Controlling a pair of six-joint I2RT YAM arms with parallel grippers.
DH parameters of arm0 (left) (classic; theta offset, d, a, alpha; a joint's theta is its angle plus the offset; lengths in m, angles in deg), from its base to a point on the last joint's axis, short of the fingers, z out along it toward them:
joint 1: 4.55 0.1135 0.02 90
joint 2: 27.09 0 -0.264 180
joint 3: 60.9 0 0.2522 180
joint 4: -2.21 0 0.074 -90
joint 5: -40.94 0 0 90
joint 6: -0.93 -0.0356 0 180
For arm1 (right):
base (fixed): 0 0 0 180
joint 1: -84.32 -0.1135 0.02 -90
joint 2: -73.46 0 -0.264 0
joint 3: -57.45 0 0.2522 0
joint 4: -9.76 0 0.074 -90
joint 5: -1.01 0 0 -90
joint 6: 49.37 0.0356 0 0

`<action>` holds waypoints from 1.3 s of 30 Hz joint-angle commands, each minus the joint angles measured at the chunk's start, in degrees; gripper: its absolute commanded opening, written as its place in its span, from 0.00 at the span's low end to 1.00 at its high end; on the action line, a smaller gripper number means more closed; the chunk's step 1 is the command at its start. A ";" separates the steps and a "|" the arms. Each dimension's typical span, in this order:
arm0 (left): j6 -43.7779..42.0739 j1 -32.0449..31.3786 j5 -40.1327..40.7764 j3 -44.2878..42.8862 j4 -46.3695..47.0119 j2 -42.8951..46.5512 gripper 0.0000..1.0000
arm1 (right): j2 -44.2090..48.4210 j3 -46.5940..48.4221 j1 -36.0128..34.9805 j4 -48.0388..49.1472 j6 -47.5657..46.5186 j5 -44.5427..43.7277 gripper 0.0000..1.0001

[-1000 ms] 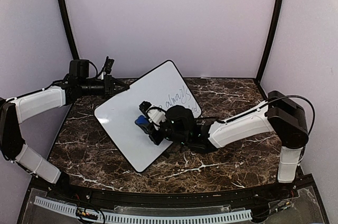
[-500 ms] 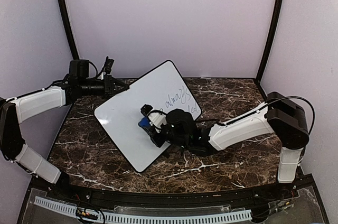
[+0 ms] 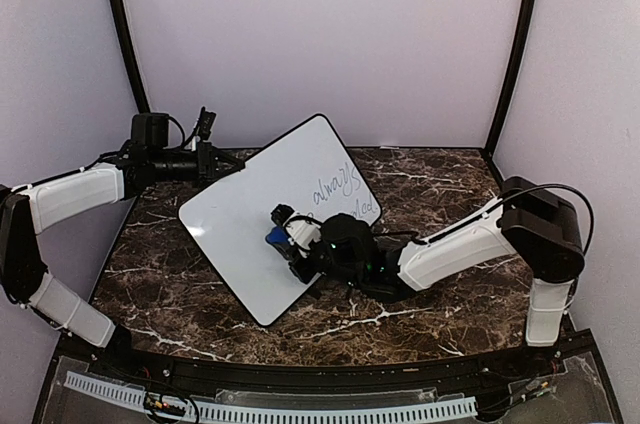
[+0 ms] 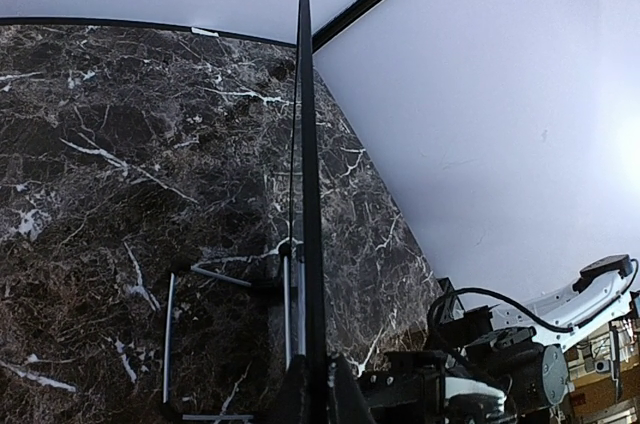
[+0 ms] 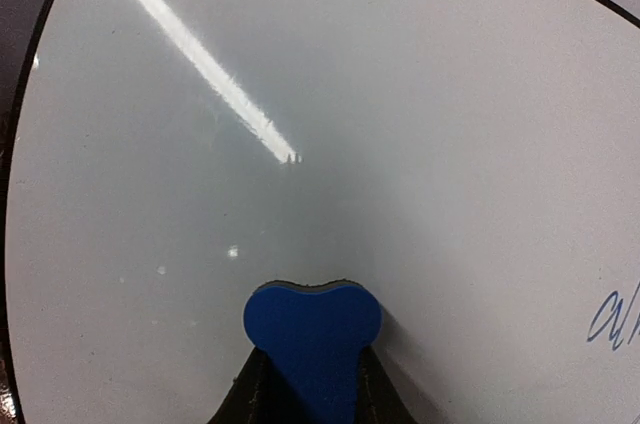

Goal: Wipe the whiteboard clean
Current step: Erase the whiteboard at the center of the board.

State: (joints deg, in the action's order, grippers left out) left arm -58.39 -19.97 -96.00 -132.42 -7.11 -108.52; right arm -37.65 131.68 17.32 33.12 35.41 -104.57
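The whiteboard (image 3: 240, 219) is a white board with a thin black rim, propped tilted on the marble table. Blue handwriting (image 3: 337, 184) remains near its right edge. My left gripper (image 3: 215, 169) is shut on the board's upper left rim; in the left wrist view the rim (image 4: 305, 144) runs edge-on between the fingers. My right gripper (image 3: 280, 236) is shut on a small blue eraser (image 3: 274, 236), pressed against the board's middle. In the right wrist view the eraser (image 5: 312, 329) sits on the white surface (image 5: 300, 94), with blue writing (image 5: 612, 316) at the right edge.
The dark marble table (image 3: 430, 184) extends right of and in front of the board. The board's wire stand (image 4: 170, 334) shows behind it in the left wrist view. Pale walls and black corner posts (image 3: 515, 44) enclose the table.
My right gripper with the eraser has slid a little right and down across the board. The left arm and the board have not moved.
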 commanded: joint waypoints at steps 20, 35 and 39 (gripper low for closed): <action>-0.63 -0.75 -4.10 -0.25 5.33 3.08 0.00 | -7.29 10.43 -5.09 -2.78 -3.82 -7.21 0.21; -0.18 -0.75 -4.04 -0.17 5.57 3.37 0.00 | -4.99 -5.07 -4.98 -0.32 -9.40 0.22 0.20; -0.12 -0.75 -4.12 -0.15 5.66 3.15 0.00 | -4.32 -6.73 -5.06 -0.35 -9.53 0.53 0.20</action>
State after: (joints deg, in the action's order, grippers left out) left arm -58.91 -19.92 -96.52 -132.36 -6.87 -108.52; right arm -41.04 127.73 11.77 39.51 27.11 -103.76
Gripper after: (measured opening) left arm 0.051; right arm 0.220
